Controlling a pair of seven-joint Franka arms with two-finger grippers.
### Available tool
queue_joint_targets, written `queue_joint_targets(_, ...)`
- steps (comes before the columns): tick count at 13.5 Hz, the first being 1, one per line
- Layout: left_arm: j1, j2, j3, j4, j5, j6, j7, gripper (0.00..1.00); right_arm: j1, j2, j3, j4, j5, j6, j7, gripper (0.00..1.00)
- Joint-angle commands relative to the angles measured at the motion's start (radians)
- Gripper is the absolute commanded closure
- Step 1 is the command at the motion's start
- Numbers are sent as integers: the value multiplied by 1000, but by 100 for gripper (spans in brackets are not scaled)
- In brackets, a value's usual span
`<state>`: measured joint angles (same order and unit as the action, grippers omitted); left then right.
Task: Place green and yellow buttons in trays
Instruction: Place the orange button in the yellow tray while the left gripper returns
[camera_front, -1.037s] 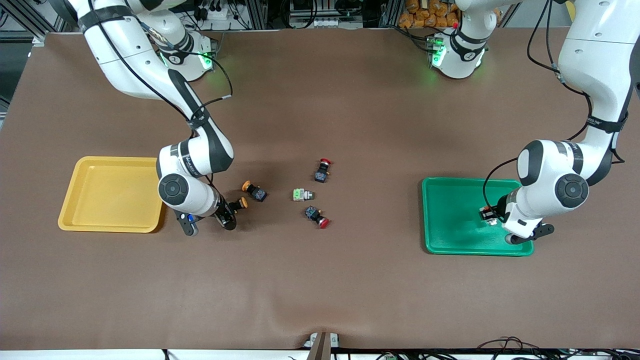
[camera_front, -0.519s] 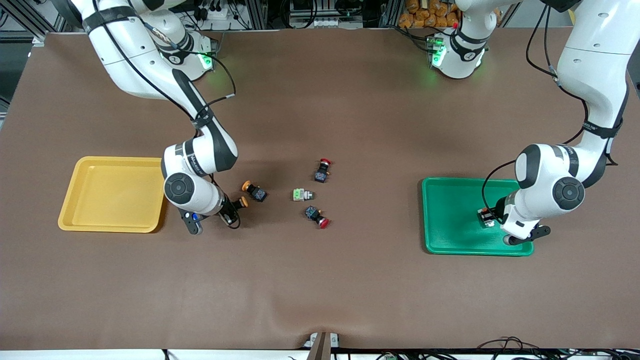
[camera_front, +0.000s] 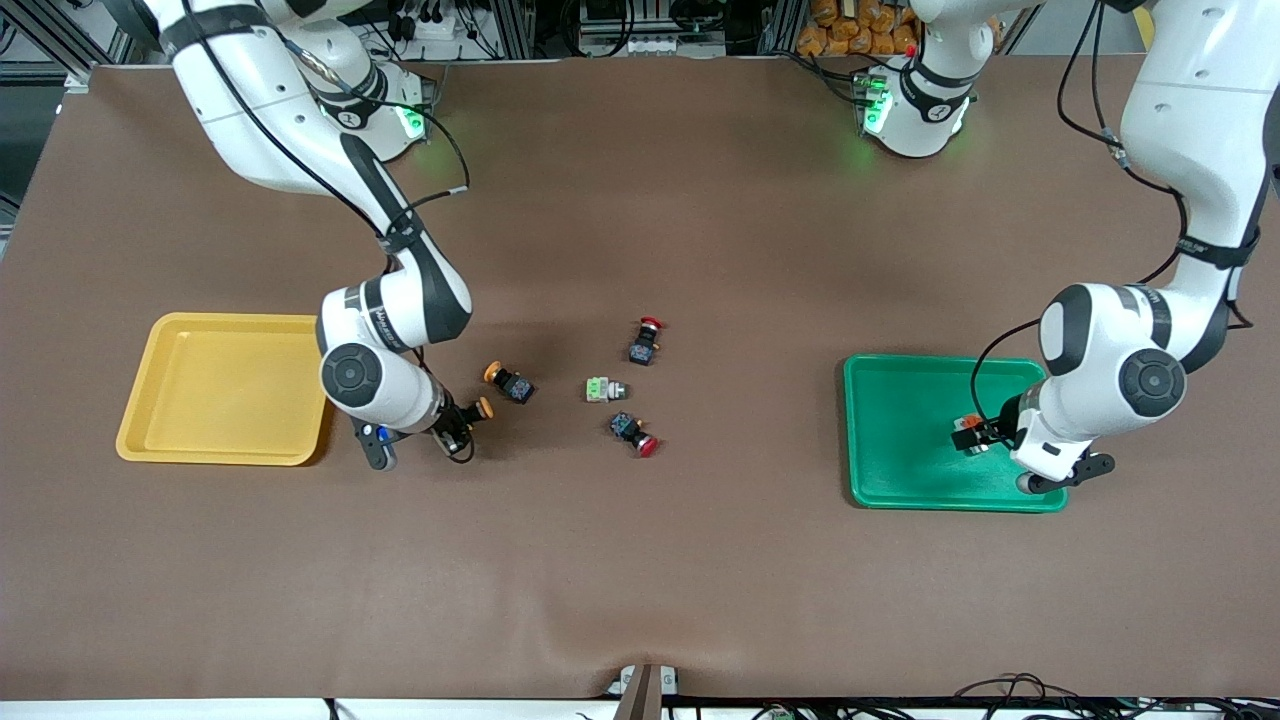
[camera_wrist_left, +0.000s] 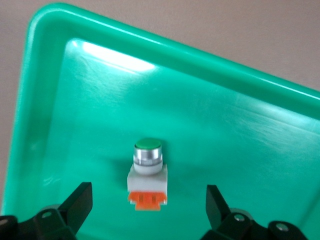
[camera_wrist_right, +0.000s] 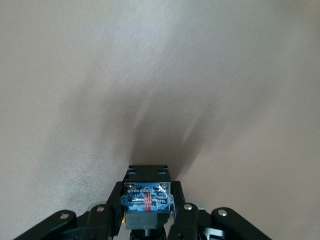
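Brown table (camera_front: 700, 560): left gripper (camera_wrist_left: 147, 210) open over green tray (camera_front: 900, 470); right gripper (camera_wrist_right: 147, 220) clamps yellow button (camera_wrist_right: 147, 196).

Right hand (camera_wrist_right: 148, 220) low at the frame's edge, black fingers (camera_wrist_right: 102, 220) closed against both sides of a button (camera_wrist_right: 147, 192). Button seen end-on: black body, blue terminal face with a small red mark. Bare brown counter (camera_wrist_right: 160, 65) beneath, crossed by soft dark shadows fanning out from the button.
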<state>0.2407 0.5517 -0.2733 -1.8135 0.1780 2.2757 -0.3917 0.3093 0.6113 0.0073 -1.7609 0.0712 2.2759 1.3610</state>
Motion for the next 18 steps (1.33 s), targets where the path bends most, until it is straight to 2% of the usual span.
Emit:
queue_joint_targets(1,-1,-78,-59,11,14,-105,-10,0,-79,-96,-1,-9,1,-94,-87,100)
queue_joint_targets(3,-3,-90,-116,25,8,-120,-41,0,-143,-145,-1,-9,10,-175,-210,100)
queue_joint_targets(7,-38,-76,-207,74,6,-120,-224,0,-272,-197,-3,-8,10,-277,-478,100)
queue_joint_targets(12,-217,11,-208,196,1,-120,-539,0,-436,-193,-4,-5,-1,-294,-819,100)
queue_joint_targets(17,-366,120,-205,310,1,-120,-810,0,-519,-151,-6,-5,-4,-259,-994,100)
queue_joint_targets(18,-394,141,-202,341,1,-120,-856,0,-536,-147,-6,-5,-4,-256,-1029,96)
